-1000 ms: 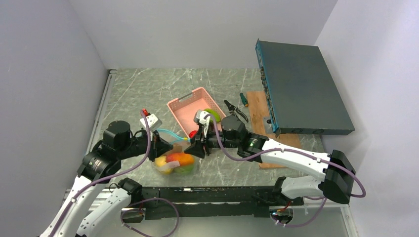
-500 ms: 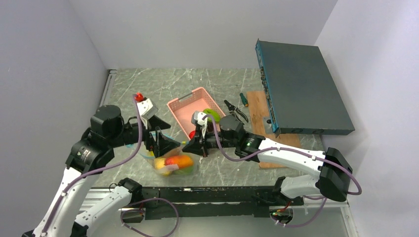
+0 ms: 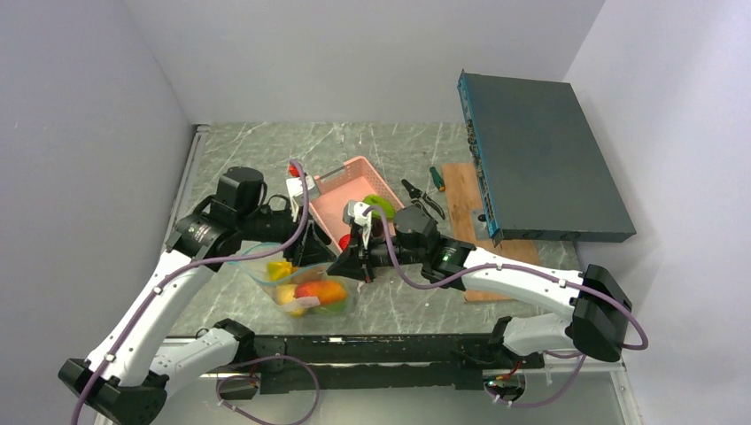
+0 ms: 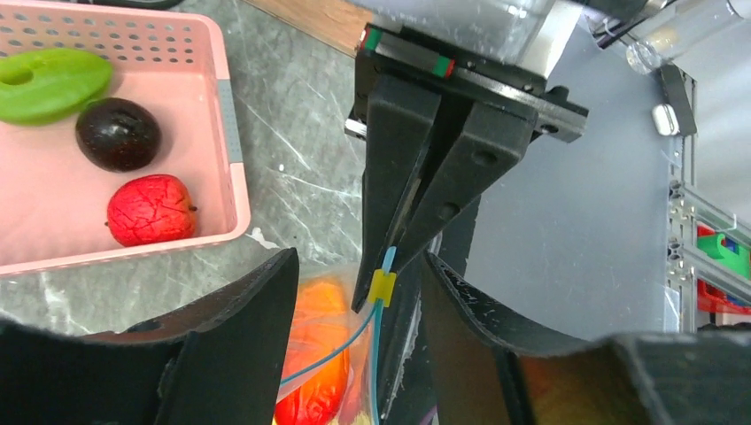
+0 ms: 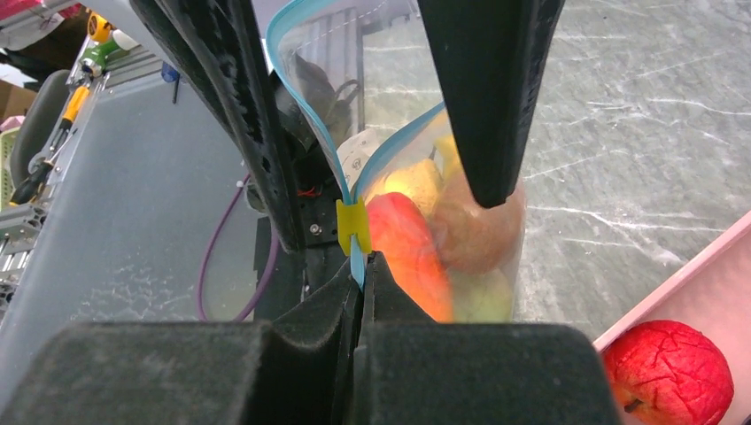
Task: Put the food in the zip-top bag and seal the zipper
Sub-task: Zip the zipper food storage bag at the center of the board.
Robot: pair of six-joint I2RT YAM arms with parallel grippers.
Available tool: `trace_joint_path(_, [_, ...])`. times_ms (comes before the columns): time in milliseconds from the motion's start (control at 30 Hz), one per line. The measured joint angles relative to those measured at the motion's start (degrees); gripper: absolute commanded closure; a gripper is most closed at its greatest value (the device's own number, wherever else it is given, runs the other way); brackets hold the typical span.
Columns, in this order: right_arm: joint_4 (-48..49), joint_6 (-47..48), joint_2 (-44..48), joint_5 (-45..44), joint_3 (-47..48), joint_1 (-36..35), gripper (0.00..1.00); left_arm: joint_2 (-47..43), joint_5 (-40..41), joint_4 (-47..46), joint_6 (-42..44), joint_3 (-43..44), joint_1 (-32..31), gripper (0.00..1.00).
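Left arm has swung in from the left of the bag (image 3: 297, 285) toward the basket (image 4: 228, 115). The left gripper (image 4: 356, 266) has let go of the zipper (image 5: 310, 115). Its jaws now stand part open and empty, straddling the zipper's end without touching it. Right gripper (image 5: 363, 270): jaws fully closed, pinching the zipper's end just below the yellow slider (image 5: 352, 226). The bag rests on the bench (image 4: 292, 133) in front of the basket, mouth gaping, with orange, yellow and red food (image 3: 312, 292) inside. A red piece (image 4: 150, 210), a dark purple piece (image 4: 118, 133) and a green piece (image 4: 53, 80) lie in the basket.
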State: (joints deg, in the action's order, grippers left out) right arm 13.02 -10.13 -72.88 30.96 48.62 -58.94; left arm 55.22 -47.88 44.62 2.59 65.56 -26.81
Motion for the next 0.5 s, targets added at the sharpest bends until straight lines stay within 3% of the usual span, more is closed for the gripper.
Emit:
trace_joint_path(200, [0.0,0.0,0.0,0.9,0.0,0.3,1.0,-0.4,-2.4,0.4,1.5,-2.1,0.0,0.41])
trace_joint_path(400, [0.0,0.0,0.0,1.1,0.0,0.6,1.0,-2.1,-2.7,0.5,1.4,-4.6,0.0,0.46])
trace_joint_path(500, [-0.1,0.0,0.1,1.1,0.0,0.6,1.0,-2.2,-2.7,0.1,1.3,-5.0,0.0,0.58])
